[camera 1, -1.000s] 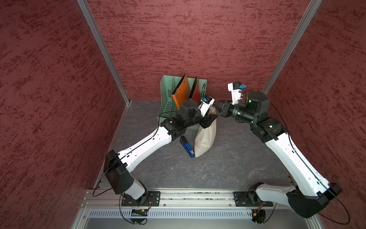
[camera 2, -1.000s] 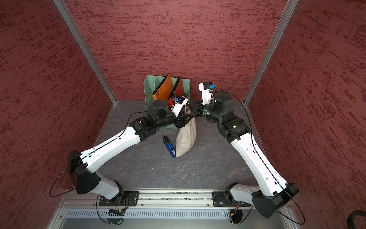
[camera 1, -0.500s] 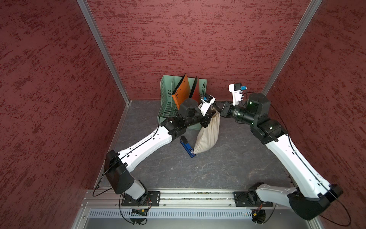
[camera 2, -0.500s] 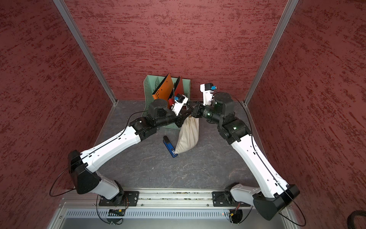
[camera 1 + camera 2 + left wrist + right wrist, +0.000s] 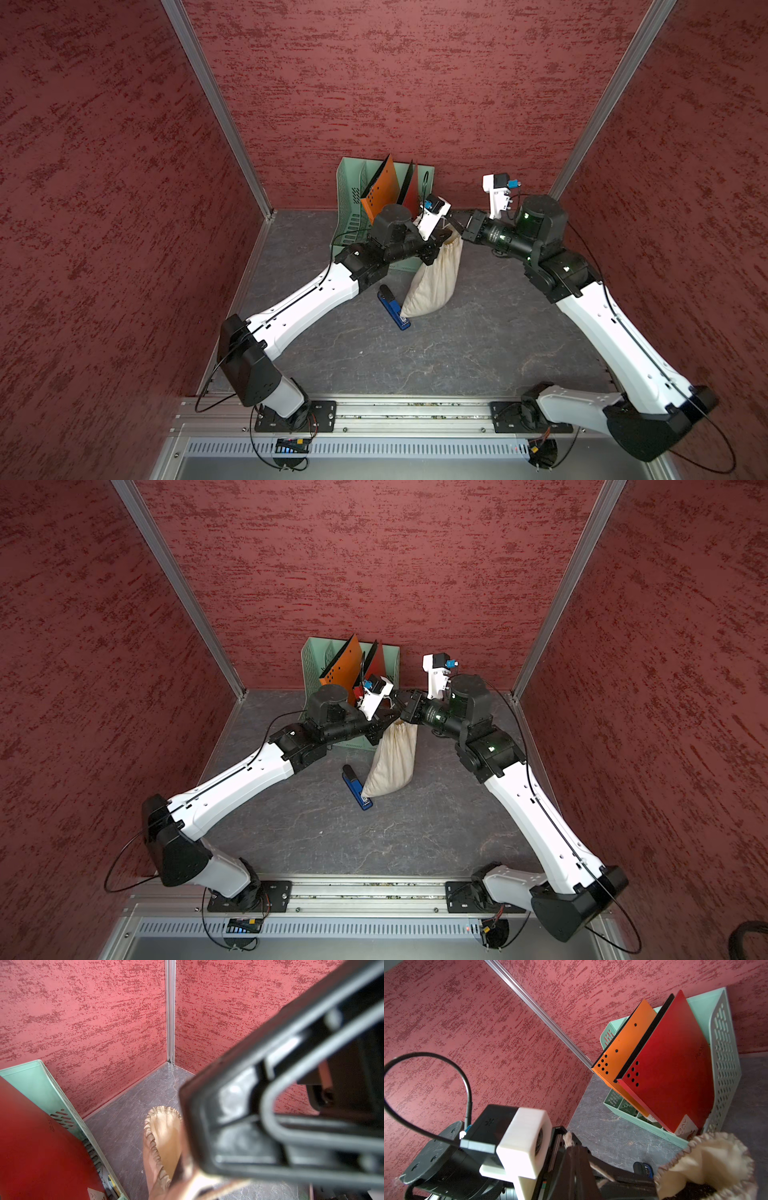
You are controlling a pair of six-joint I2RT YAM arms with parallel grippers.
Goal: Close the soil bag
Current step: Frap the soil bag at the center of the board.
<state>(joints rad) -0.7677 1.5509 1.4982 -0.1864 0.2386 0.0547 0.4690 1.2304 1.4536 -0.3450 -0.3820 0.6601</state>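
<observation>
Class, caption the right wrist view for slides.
Open ruffled neck of the soil bag beside a green rack holding an orange folder and a red folder.

We are seeing a mint-green rack (image 5: 347, 195) standing on the grey floor (image 5: 457, 353), with the red wall (image 5: 415, 83) rising right behind it. An orange board (image 5: 380, 191) is leaning inside the rack, and a red board (image 5: 675, 1068) is leaning in it just beside the orange one, both tilting the same way. A white label (image 5: 686, 1126) is showing at the red board's low corner. A blue stapler (image 5: 392, 309) is lying flat in front of the rack, apart from it.
</observation>
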